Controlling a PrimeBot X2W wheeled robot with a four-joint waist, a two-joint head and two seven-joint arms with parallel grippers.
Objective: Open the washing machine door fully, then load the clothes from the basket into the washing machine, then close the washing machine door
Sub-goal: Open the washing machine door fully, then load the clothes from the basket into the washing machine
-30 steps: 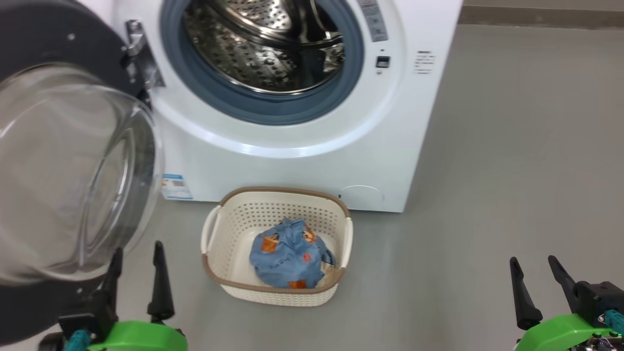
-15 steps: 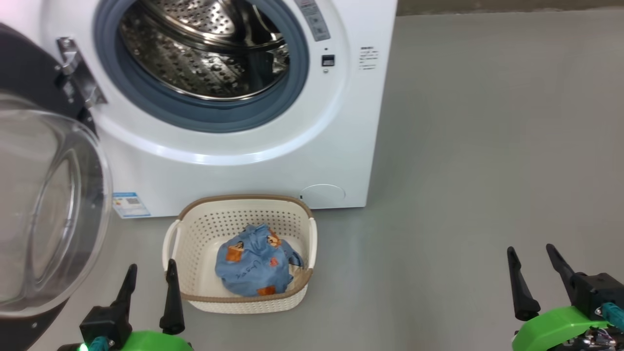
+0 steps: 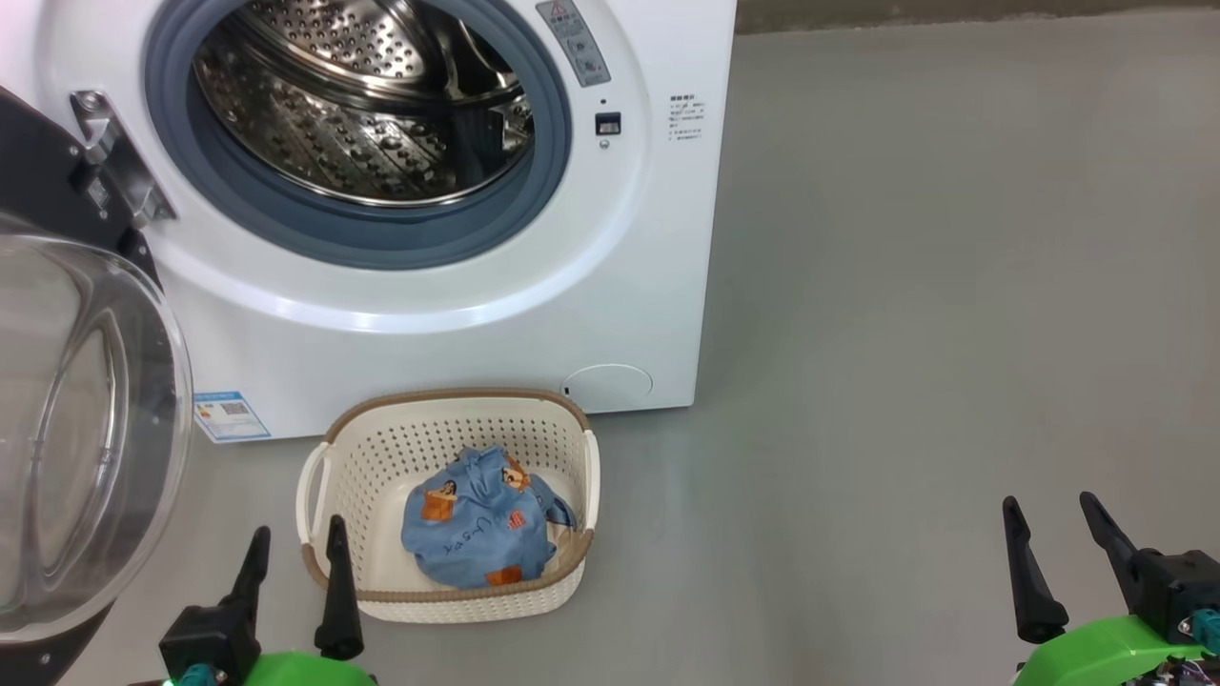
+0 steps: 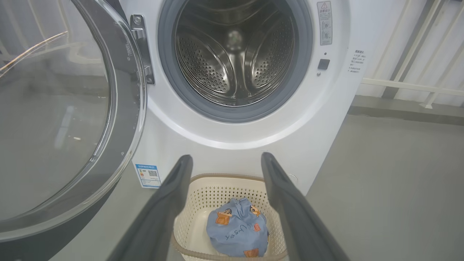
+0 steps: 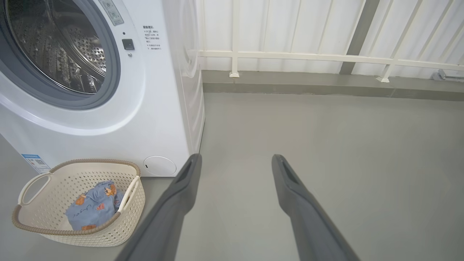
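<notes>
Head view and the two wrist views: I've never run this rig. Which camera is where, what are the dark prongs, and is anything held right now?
The head view looks down from the robot's head. The paired dark prongs at its lower corners are the two-fingered left gripper and right gripper; both are open and hold nothing. Each wrist view looks along one gripper's own fingers. On the grey floor stands a big white front-loading washing machine, its round black-rimmed glass door swung open to the left, perforated steel drum exposed. In front sits a small cream perforated plastic basket holding a light blue garment with orange cartoon prints.
</notes>
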